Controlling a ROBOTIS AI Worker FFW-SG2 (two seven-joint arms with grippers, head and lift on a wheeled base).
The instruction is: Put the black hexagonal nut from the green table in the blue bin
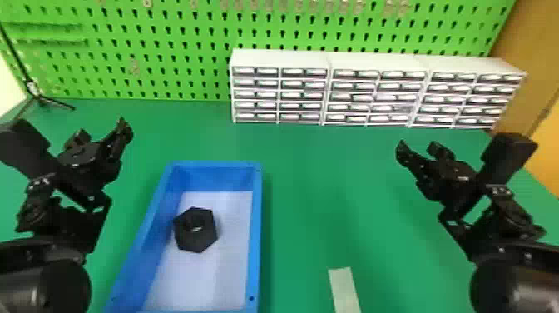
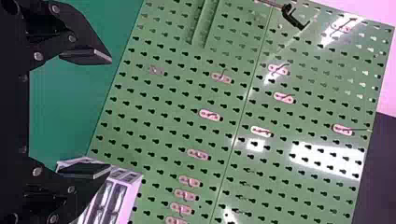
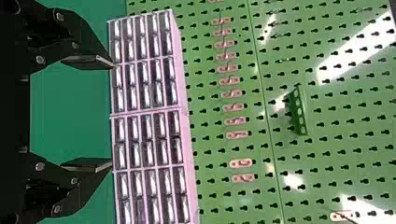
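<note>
Nut (image 1: 199, 238), black and hexagonal, resting inside the blue bin (image 1: 256, 224), on its pale floor beside the left long wall; contact with that wall cannot be told. The task appears complete. The left gripper (image 2: 110, 113) and right gripper (image 3: 112, 113) each have their fingers spread wide, with nothing between them. The chief hazard, by inference, is surplus action: a low sweep of the left gripper could catch the bin's left rim and drag it, and a needless second grasp could knock the nut against the wall or carry it out. Bare bin floor lies to the nut's right. Outside, the green table (image 1: 324, 187) offers open room between the bin and the right gripper; farther back, the drawer units (image 1: 378, 87) and pegboard (image 1: 145, 56) limit forward travel
</note>
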